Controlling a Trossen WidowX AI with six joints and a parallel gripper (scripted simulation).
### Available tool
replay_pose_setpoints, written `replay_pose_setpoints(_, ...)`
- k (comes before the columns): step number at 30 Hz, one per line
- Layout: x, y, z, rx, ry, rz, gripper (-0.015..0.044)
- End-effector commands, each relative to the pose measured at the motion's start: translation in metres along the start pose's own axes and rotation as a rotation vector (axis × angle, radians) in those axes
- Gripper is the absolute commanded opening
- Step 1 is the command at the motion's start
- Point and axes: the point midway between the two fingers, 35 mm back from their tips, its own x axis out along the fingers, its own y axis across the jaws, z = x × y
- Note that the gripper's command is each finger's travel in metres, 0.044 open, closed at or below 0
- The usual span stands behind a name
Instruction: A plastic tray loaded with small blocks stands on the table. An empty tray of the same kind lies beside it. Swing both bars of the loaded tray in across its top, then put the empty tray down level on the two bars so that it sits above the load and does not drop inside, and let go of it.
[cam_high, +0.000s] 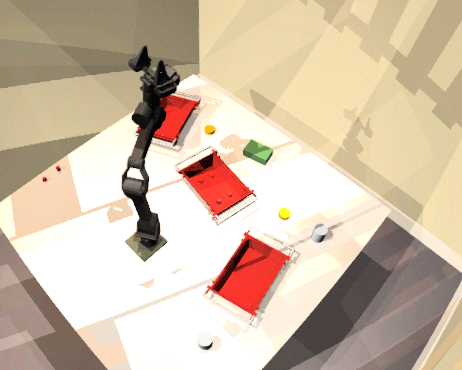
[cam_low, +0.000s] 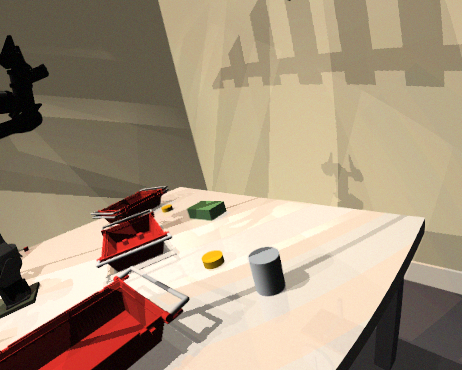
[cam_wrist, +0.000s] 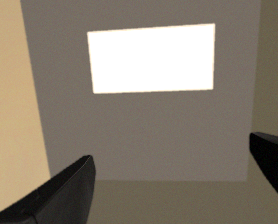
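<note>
The loaded red tray (cam_high: 231, 184) (cam_low: 156, 229) stands mid-table with several small red blocks on its floor. Its far bar (cam_high: 194, 156) (cam_low: 126, 220) and near bar (cam_high: 238, 211) (cam_low: 135, 251) are both swung outward over its ends. A second red tray (cam_high: 260, 280) (cam_low: 120, 327) stands nearer the exterior camera, empty, bars out. A third red tray (cam_high: 176, 120) (cam_low: 132, 202) stands at the far side, bars out, partly hidden by the arm in the top view; no load shows in it. My gripper (cam_high: 152, 56) (cam_wrist: 170, 152) is open and empty, raised high above the table and pointing up, away from the trays.
A green block (cam_high: 257, 151) (cam_low: 206, 210) and two yellow discs (cam_high: 209, 129) (cam_high: 284, 214) lie beside the trays. A grey cylinder (cam_high: 319, 233) (cam_low: 266, 272) stands near one table edge, another (cam_high: 204, 340) near the second tray. Two tiny red pieces (cam_high: 58, 168) (cam_high: 44, 178) lie left of the arm.
</note>
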Motion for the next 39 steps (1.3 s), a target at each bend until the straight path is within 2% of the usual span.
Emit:
replay_pose_setpoints(1, 0.0, 0.0, 0.0, 0.0, 0.0, 0.0, 0.0374)
replay_pose_setpoints(8, 0.0, -0.001, 0.002, -0.007, -0.005, -0.004, 0.019)
replay_pose_setpoints(12, -0.006, -0.025, 0.038, -0.155, -0.117, -0.105, 0.0085)
replay_pose_setpoints(18, -0.031, -0.064, 0.104, -0.412, -0.295, -0.322, 0.0085)
replay_pose_setpoints(24, -0.083, -0.103, 0.183, -0.663, -0.478, -0.643, 0.0085)
replay_pose_setpoints(32, -0.187, -0.131, 0.267, -0.927, -0.641, -1.157, 0.0085)
replay_pose_setpoints(39, -0.296, -0.13, 0.31, -1.049, -0.688, -1.681, 0.0085)
